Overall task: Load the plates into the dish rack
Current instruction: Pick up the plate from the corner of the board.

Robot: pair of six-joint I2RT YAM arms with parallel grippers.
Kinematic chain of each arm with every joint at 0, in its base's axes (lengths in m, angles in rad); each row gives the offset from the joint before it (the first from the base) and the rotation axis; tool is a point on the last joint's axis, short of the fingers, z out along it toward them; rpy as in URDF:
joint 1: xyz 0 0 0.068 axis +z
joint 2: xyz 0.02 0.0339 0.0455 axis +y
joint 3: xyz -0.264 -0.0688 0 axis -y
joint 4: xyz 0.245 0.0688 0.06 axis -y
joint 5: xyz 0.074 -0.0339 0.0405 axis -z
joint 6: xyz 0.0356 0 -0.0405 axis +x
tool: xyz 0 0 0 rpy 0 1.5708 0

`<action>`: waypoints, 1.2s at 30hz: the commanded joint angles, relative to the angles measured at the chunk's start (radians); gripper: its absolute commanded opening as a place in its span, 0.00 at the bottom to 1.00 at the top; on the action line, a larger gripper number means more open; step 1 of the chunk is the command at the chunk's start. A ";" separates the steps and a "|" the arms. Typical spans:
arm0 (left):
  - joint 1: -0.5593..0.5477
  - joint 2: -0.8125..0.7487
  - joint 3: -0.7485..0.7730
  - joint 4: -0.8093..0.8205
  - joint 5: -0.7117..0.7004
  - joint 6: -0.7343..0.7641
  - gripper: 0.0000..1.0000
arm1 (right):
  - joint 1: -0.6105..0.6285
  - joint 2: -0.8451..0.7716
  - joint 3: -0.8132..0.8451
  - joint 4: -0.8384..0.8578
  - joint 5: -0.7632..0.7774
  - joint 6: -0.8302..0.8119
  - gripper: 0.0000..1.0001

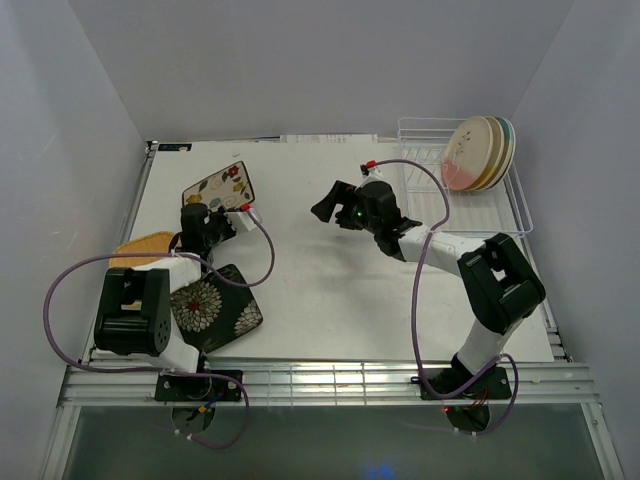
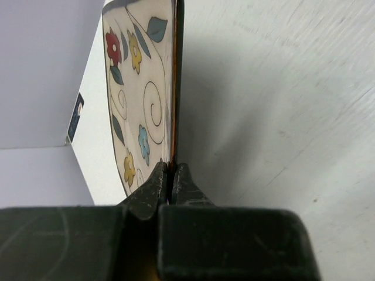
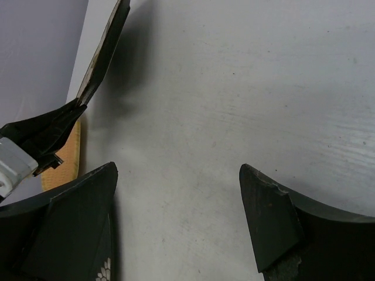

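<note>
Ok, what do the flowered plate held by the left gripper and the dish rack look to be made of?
Flowered plate: glazed ceramic or melamine, can't tell which; smooth cream face with printed flowers, thin edge. Dish rack: thin wire, white-coated, probably metal.

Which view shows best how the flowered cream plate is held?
The left wrist view: it shows the flowered cream plate close up, its edge pinched by the left gripper. The top external view shows it small; the right wrist view shows only its thin edge.

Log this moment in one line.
left hand: shut on flowered plate | right hand: open, empty | dish rack: round plates inside
</note>
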 commanded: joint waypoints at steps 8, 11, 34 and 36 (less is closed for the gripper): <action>-0.102 -0.056 -0.029 -0.012 0.192 -0.220 0.00 | -0.030 0.070 0.057 0.073 -0.171 0.242 0.90; -0.138 -0.073 -0.047 0.011 0.191 -0.233 0.00 | -0.042 0.086 0.048 0.121 -0.223 0.281 0.91; -0.414 -0.019 -0.115 0.160 0.057 -0.297 0.00 | -0.067 0.146 0.045 0.195 -0.293 0.370 0.92; -0.423 -0.018 -0.119 0.174 0.043 -0.300 0.00 | -0.066 0.158 0.051 0.195 -0.289 0.370 0.93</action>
